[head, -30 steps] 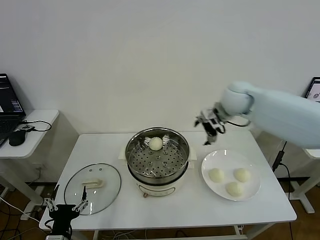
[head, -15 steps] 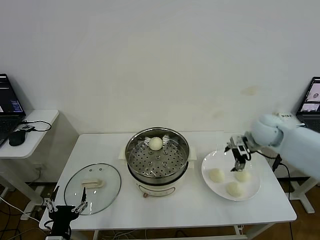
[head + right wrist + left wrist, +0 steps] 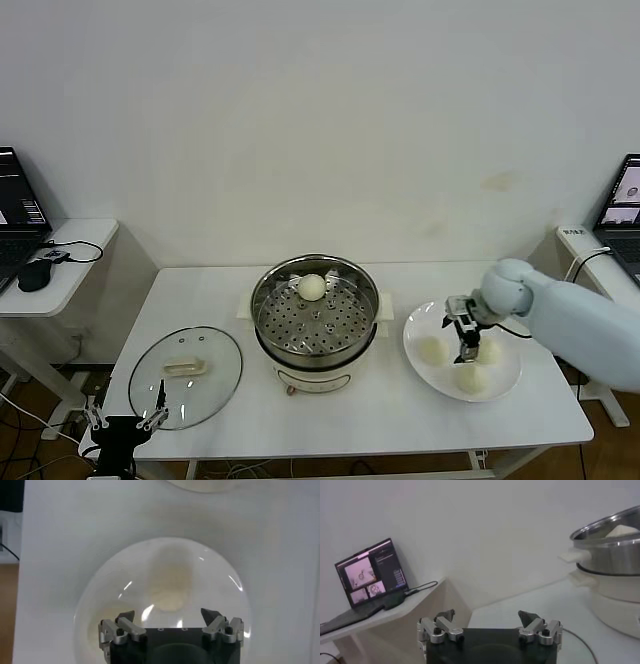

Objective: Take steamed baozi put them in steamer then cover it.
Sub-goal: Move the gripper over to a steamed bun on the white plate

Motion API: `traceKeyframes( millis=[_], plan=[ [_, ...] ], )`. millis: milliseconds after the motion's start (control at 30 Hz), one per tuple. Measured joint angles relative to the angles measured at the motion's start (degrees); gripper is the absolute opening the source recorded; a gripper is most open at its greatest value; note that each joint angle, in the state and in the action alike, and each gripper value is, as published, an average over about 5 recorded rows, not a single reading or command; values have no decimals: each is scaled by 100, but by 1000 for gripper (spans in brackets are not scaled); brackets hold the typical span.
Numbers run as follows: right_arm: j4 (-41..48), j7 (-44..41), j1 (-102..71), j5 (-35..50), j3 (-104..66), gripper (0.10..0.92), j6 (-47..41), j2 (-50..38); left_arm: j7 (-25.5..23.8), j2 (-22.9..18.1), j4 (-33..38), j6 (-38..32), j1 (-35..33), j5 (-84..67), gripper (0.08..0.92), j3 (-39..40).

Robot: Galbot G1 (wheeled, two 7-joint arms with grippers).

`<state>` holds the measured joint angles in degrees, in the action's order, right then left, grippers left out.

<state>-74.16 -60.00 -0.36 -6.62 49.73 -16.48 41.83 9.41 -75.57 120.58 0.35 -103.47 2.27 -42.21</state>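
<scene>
The steamer (image 3: 270, 318) stands mid-table with one steamed baozi (image 3: 312, 287) on the far part of its perforated tray. Three more baozi (image 3: 432, 350) lie on a white plate (image 3: 418, 328) to its right. My right gripper (image 3: 467, 346) is open and empty, low over the plate among the buns. In the right wrist view a bun (image 3: 169, 595) lies just ahead of the open gripper (image 3: 169, 615). The cover (image 3: 186, 375) lies flat on the table left of the steamer. My left gripper (image 3: 125, 424) is parked, open, at the table's front left corner; it also shows in its wrist view (image 3: 486, 615).
A side table at the far left holds a laptop (image 3: 15, 205) and a mouse (image 3: 33, 277). Another laptop (image 3: 625, 195) stands at the far right. The left wrist view shows the steamer's side (image 3: 610, 545) and the left laptop (image 3: 370, 575).
My right gripper has swung from behind the gap between steamer and plate, rightward and down onto the plate among the buns. The left arm has barely moved.
</scene>
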Motion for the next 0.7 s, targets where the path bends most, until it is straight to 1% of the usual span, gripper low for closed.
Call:
traceKeyframes(
  millis=[400, 467, 600, 700],
  plan=[
    [413, 34, -231, -289, -169, 823, -13, 378, 21, -2, -63, -18, 46, -6, 823, -12],
    [441, 32, -267, -315, -194, 811, -18, 398, 23, -4, -69, -19, 48, -6, 823, -11],
    [484, 19, -324, -364, -259, 740, -11, 435, 29, -8, -70, -24, 40, -5, 823, -9],
    [508, 7, -340, -381, -299, 665, -1, 453, 36, -12, -65, -28, 35, -4, 823, -9]
  ],
)
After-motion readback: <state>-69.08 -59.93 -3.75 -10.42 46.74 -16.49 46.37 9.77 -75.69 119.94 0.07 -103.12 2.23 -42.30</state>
